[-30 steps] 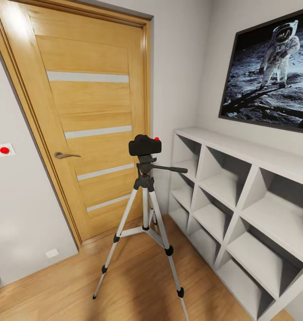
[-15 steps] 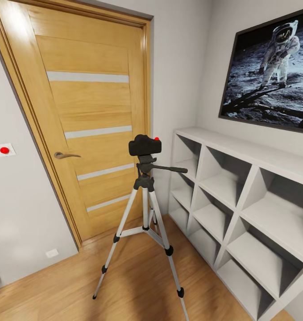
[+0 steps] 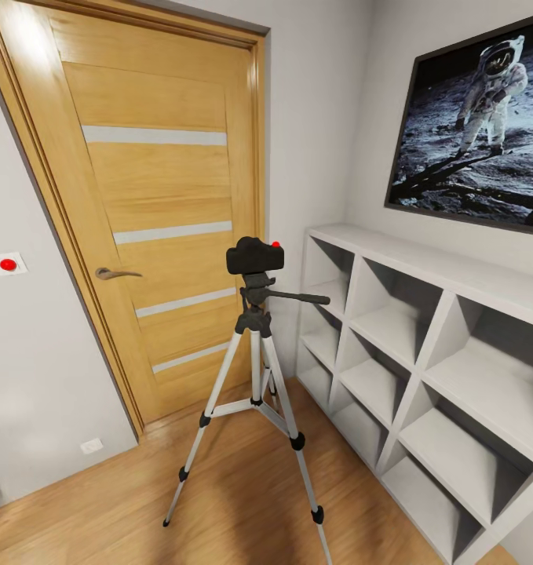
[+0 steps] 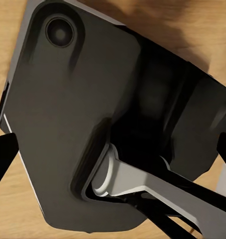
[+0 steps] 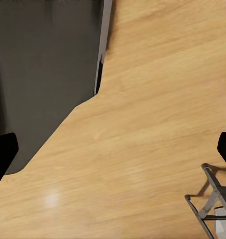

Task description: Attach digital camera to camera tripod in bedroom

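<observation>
Your left gripper (image 4: 113,144) and right gripper (image 5: 113,152) both have their fingertips spread wide apart at the picture edges, holding nothing. One digital camera (image 3: 255,256) sits on top of one camera tripod (image 3: 254,369). The tripod stands on three legs on the wood floor (image 3: 125,502), between the door (image 3: 152,204) and the white shelves (image 3: 423,353).

there are no words, numbers or brand names to read anywhere in these pictures. the digital camera (image 3: 255,256), the door (image 3: 158,212), the astronaut picture (image 3: 474,125) and the small white wall plate with a red button (image 3: 8,264) all have no writing on them that can be read.
</observation>
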Controlling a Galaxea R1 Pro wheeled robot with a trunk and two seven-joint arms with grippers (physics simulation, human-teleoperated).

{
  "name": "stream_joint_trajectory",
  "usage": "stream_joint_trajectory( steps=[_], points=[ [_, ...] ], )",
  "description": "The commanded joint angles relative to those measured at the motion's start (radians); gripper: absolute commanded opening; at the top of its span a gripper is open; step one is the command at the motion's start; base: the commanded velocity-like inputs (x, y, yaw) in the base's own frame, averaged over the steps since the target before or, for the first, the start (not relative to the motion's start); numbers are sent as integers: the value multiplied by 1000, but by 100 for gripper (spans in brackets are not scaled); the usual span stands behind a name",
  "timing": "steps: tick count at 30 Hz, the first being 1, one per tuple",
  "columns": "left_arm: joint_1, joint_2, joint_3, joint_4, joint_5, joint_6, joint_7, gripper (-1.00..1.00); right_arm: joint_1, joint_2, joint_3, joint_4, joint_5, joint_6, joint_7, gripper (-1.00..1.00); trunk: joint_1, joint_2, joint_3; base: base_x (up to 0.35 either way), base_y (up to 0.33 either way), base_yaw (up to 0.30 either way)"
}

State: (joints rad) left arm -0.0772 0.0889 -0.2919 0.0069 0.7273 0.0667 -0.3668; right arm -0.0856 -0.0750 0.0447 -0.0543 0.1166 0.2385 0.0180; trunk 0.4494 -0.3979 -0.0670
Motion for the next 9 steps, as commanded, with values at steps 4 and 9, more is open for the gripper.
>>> stream_joint_trajectory(
  steps=[4,9],
  points=[
    [-1,0,-6,1,11,5,-4,100,0,0,3,-2,9,7,2,100,1,-2,-2,0,0,0],
    [-1,0,-6,1,11,5,-4,100,0,0,2,-2,8,7,2,100,1,-2,-2,0,0,0]
  ],
)
